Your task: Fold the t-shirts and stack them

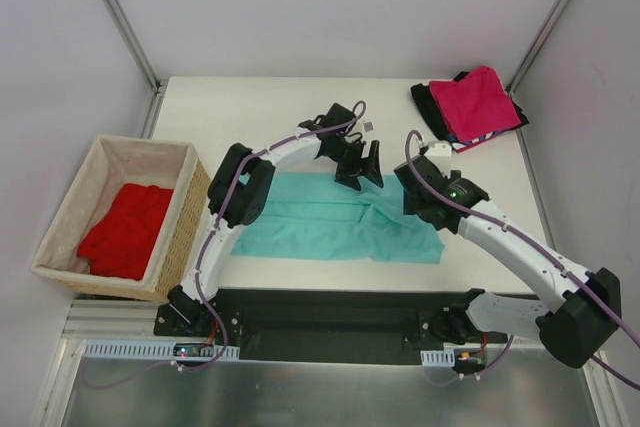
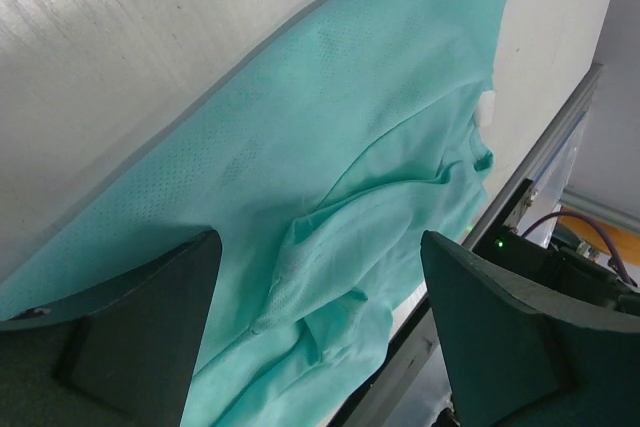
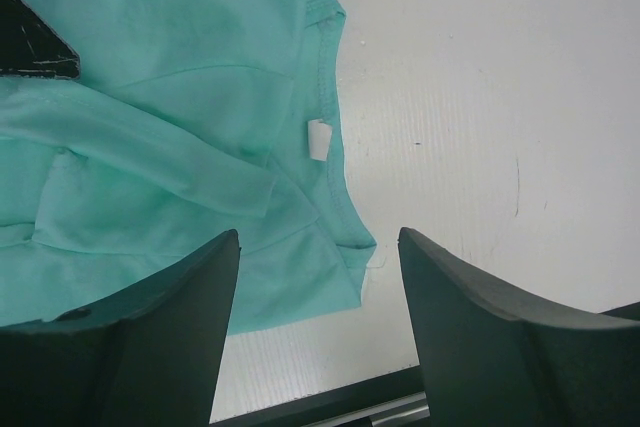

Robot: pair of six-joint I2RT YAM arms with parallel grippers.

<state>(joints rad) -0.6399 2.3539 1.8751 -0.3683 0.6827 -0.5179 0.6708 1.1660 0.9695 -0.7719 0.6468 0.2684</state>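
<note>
The right gripper (image 3: 318, 237) occupies the lower edge of the view. Its two dark fingers (image 3: 130, 337) stand well apart with nothing between them. The teal-green t-shirt (image 3: 180, 77) lies on the white table (image 3: 480, 97) and fills the left half of the view. The ribbed neckline (image 3: 322, 67) runs down the shirt's right edge, with a small white label (image 3: 318, 139) just inside it. Loose folds cross the cloth beside the label, one layer lying over another. The left-hand finger covers part of the shirt's lower edge; the right-hand finger stands over bare table. A black wedge-shaped part (image 3: 30, 37), not identifiable, overlaps the cloth at the upper left.
</note>
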